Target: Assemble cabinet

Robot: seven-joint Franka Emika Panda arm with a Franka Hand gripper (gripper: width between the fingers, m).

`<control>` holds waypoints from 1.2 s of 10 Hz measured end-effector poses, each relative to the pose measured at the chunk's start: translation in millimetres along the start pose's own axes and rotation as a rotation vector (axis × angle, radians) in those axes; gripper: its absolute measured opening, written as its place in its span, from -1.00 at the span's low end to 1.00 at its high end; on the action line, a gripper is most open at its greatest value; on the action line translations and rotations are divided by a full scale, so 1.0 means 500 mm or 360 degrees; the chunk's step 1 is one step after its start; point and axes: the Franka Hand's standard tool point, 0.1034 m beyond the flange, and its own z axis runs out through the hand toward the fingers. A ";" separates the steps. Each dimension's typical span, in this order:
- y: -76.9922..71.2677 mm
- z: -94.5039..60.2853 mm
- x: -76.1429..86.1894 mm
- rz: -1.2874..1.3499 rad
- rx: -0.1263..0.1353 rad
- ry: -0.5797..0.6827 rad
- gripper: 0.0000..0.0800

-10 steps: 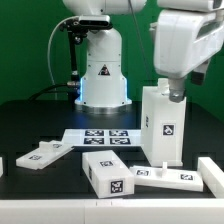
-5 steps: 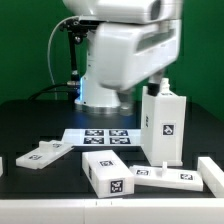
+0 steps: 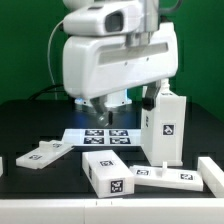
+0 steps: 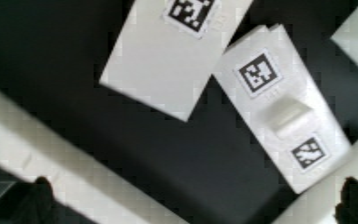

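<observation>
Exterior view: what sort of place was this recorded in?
Probably a robotics lab bench: a white robot arm above a black table, tagged white cabinet parts lying loose, and a marker board flat on the table.

No legible words, brands or numbers. Only black-and-white fiducial tags: one on upright cabinet panel, three on box piece by table's near edge, more on flat panels and marker board mid-table
</observation>
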 end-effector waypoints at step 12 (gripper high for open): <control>-0.001 0.081 -0.042 0.0399 -0.0096 0.0177 0.99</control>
